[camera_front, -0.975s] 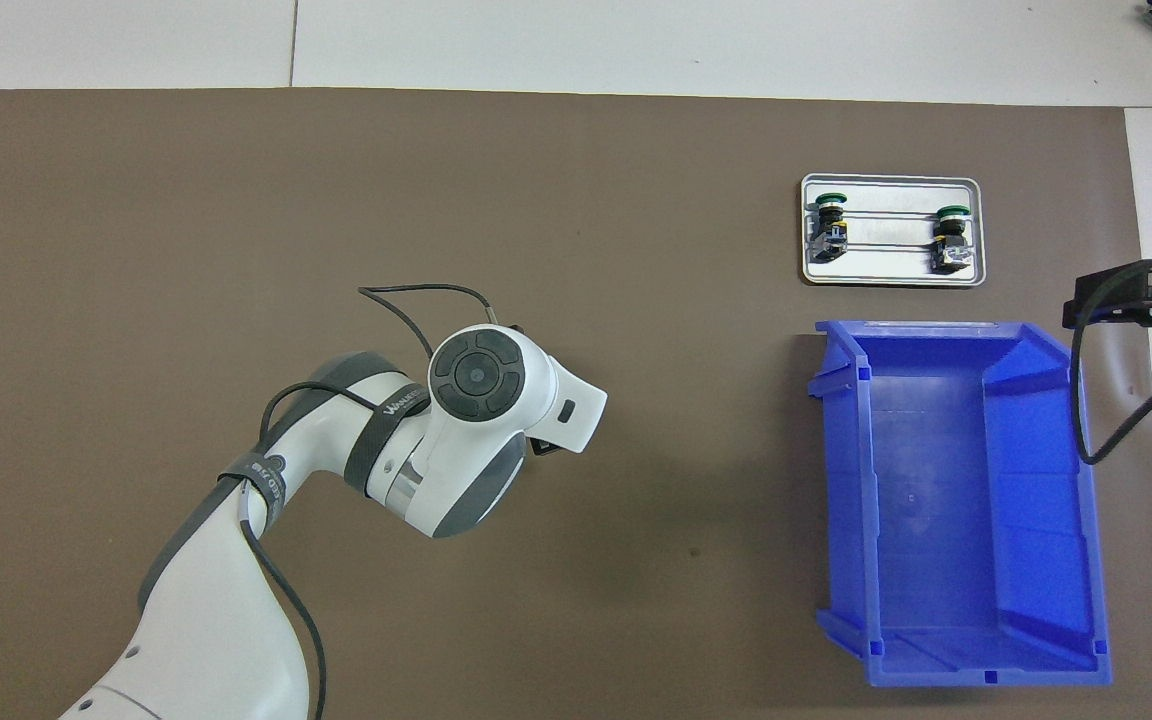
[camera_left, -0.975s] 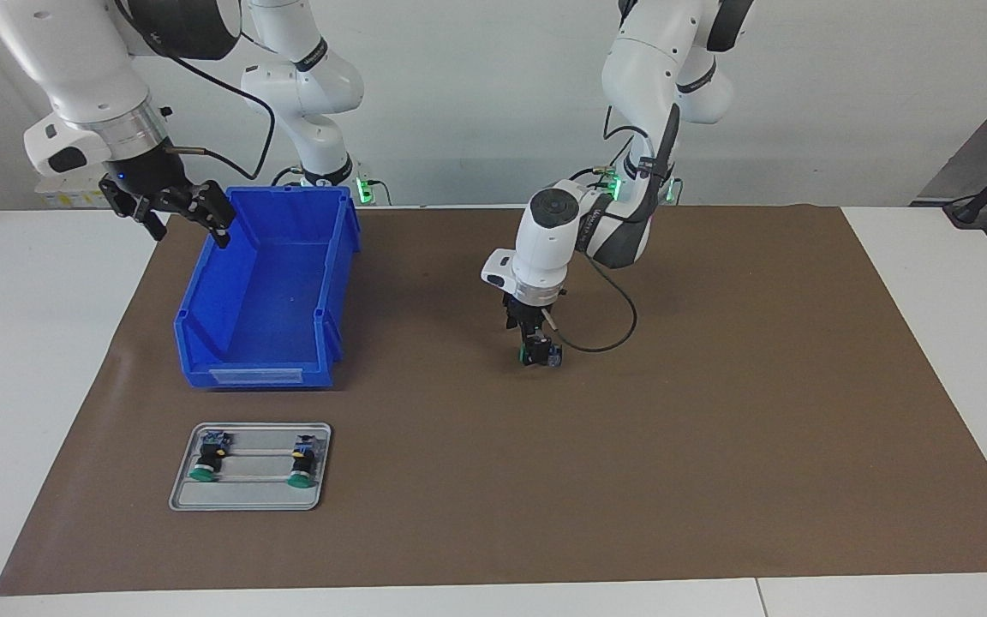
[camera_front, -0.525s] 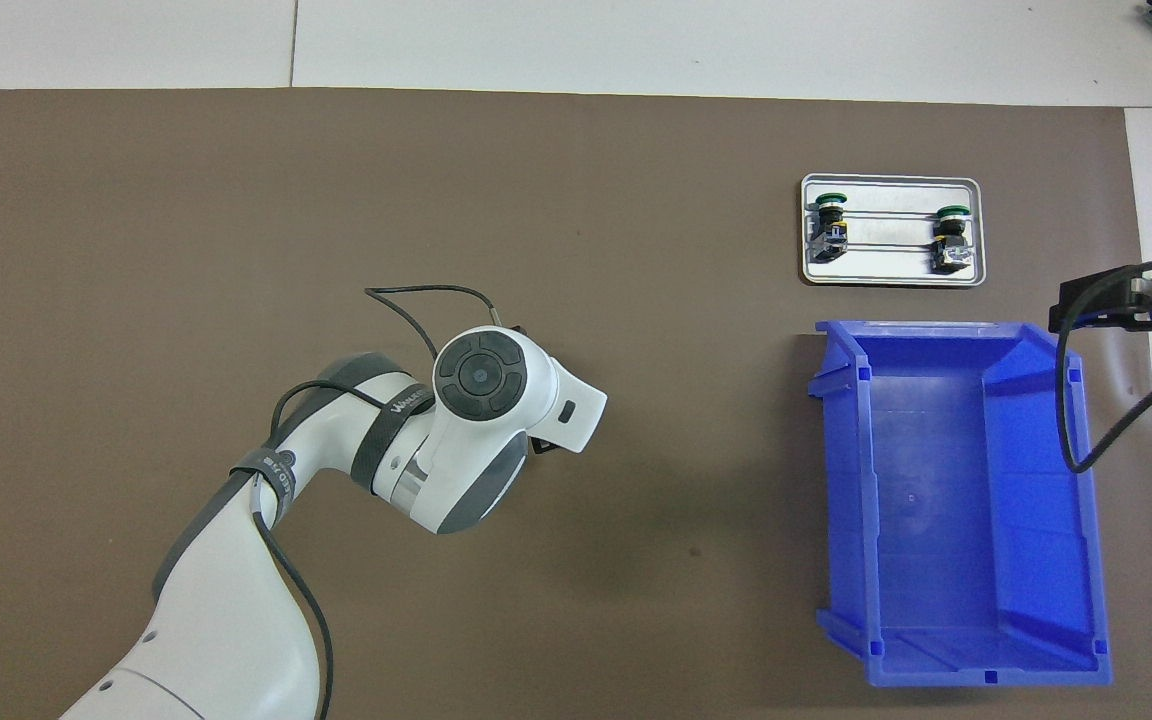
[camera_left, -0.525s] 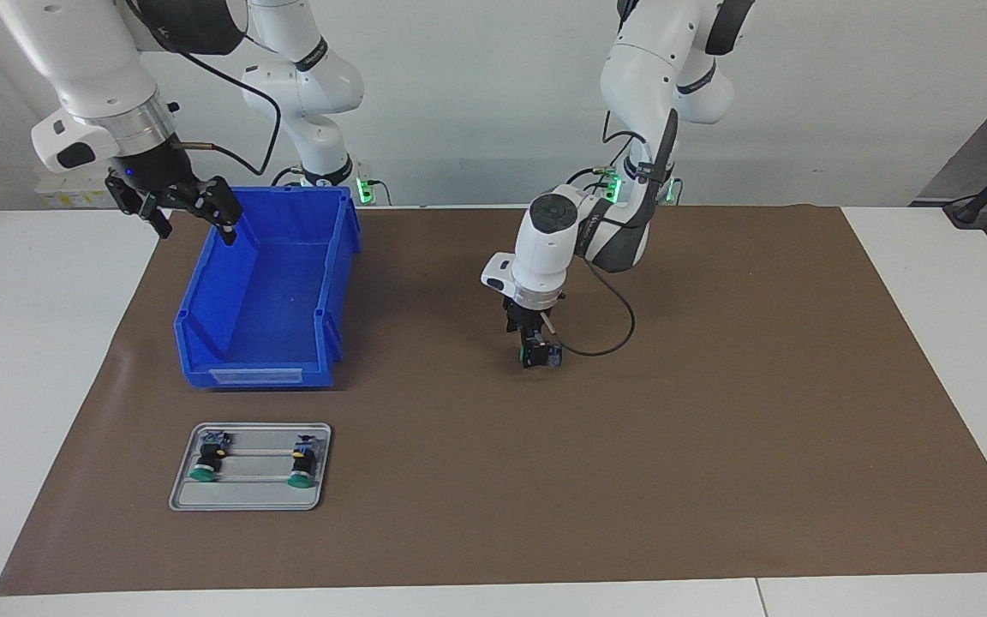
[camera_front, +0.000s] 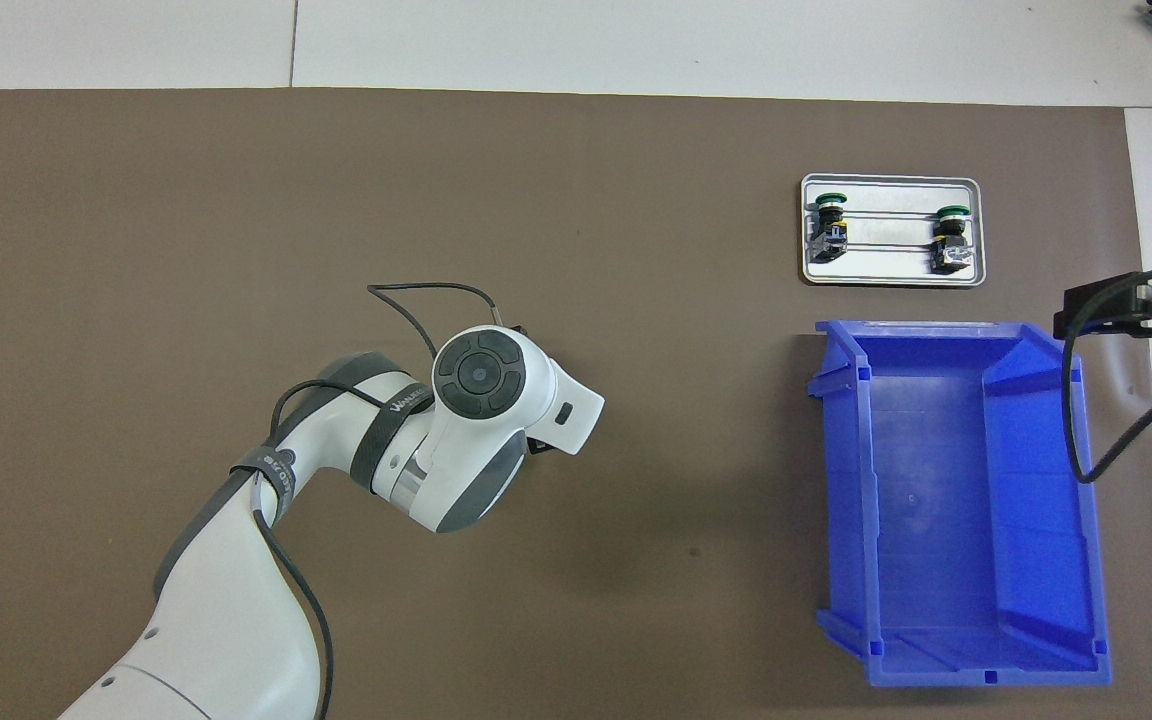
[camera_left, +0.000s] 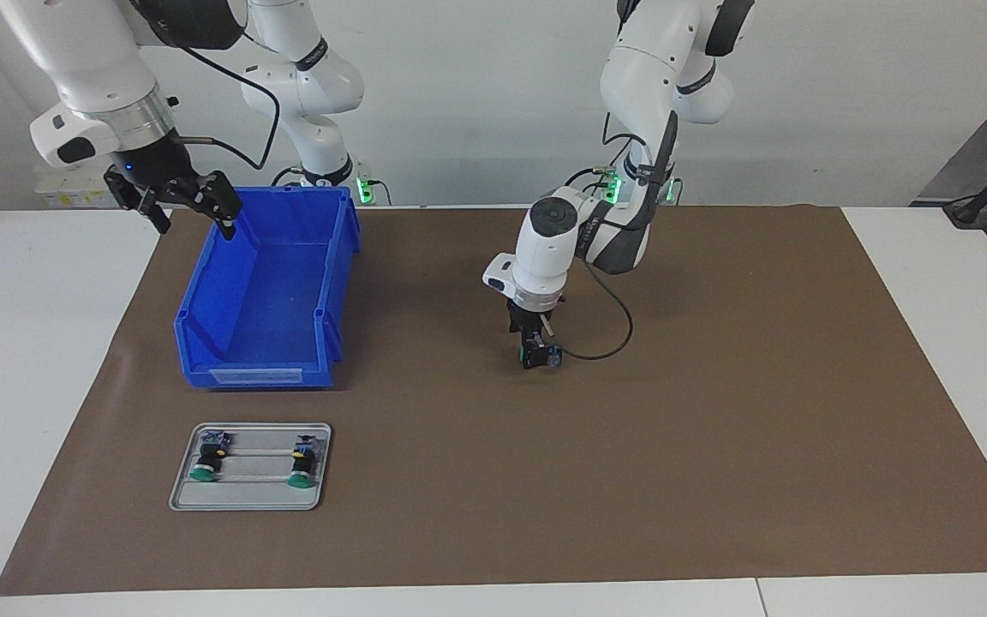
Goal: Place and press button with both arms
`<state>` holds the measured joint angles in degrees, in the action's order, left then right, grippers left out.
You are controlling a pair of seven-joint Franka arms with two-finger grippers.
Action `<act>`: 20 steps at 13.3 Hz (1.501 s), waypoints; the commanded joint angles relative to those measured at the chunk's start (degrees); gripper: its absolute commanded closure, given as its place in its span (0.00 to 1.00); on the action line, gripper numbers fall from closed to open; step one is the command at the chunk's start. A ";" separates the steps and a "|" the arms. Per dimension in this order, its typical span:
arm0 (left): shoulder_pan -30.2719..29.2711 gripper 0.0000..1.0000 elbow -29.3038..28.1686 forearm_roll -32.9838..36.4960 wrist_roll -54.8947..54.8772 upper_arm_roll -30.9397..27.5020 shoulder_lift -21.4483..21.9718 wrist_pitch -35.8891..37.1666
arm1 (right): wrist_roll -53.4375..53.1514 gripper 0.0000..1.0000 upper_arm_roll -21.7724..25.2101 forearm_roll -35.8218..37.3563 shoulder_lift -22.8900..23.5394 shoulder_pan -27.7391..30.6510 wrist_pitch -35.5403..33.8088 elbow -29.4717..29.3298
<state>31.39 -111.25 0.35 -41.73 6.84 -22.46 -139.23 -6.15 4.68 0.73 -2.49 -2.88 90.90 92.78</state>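
A button (camera_left: 542, 356) with a green cap and a blue-grey block sits low at the middle of the brown mat (camera_left: 716, 428), lying sideways between the fingers of my left gripper (camera_left: 536, 346), which points straight down and is shut on it. The overhead view hides that grip under the left wrist (camera_front: 481, 375). Two more buttons (camera_left: 206, 459) (camera_left: 302, 463) lie on a small metal tray (camera_left: 249, 501), also seen from above as buttons (camera_front: 829, 225) (camera_front: 951, 238) on the tray (camera_front: 891, 278). My right gripper (camera_left: 189, 206) hangs open and holds nothing, over the blue bin's rim.
An open blue bin (camera_left: 258, 373), (camera_front: 841, 480) stands toward the right arm's end of the table, nearer to the robots than the tray. A dark cable (camera_left: 609, 343) loops from the left wrist down to the mat. White tabletop (camera_left: 31, 386) borders the mat.
The right gripper has risen a little and shifted toward the bin's corner. The left gripper with the button has stayed about where it was.
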 commanded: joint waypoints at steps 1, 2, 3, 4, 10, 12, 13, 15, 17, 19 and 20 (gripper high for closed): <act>1.04 0.10 -0.10 0.35 -0.89 -0.95 0.05 0.89 | 2.46 0.00 -0.55 1.64 -0.85 0.68 -0.81 0.56; 1.13 0.18 -0.37 0.35 -0.89 -0.95 0.05 0.80 | 2.46 0.00 -0.55 1.99 -0.93 0.68 -0.72 0.65; 1.13 0.25 -0.54 0.35 -0.89 -0.95 0.14 0.80 | 2.46 0.00 -0.55 2.00 -0.94 0.68 -0.72 0.82; 1.13 0.30 -0.54 0.35 -0.89 -0.95 0.14 0.71 | 2.46 0.00 -0.63 2.00 -1.02 0.68 -0.72 0.82; 0.96 0.53 -0.37 0.35 -0.89 -1.04 0.05 0.80 | 2.19 0.00 -0.81 1.03 -0.94 0.77 -0.98 0.73; 0.69 0.60 0.07 0.35 -0.81 -1.04 0.05 0.89 | 2.19 0.00 -0.81 1.03 -0.94 0.77 -0.98 0.73; 0.61 0.63 0.16 0.35 -0.81 -1.12 0.05 0.89 | 2.19 0.00 -0.81 0.94 -0.94 0.77 -0.90 0.73; 0.61 0.65 0.25 0.35 -0.81 -1.12 0.05 0.98 | 2.19 0.00 -0.81 1.03 -0.94 0.86 -0.98 0.73; 0.61 0.63 0.16 0.35 -0.81 -1.12 0.05 0.98 | 2.19 0.00 -0.81 1.03 -0.94 0.77 -0.98 0.73; 0.69 0.32 0.42 0.27 -0.72 -1.04 0.05 1.15 | 2.19 0.00 -0.81 1.03 -0.94 0.77 -0.98 0.73; 0.95 0.27 0.86 0.27 -0.72 -1.04 0.05 1.59 | 2.19 0.00 -0.81 1.03 -0.94 0.77 -0.98 0.73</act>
<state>31.47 -111.22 0.35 -42.08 6.71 -22.07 -138.57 -5.14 4.55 1.69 -2.49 -2.87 90.43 92.83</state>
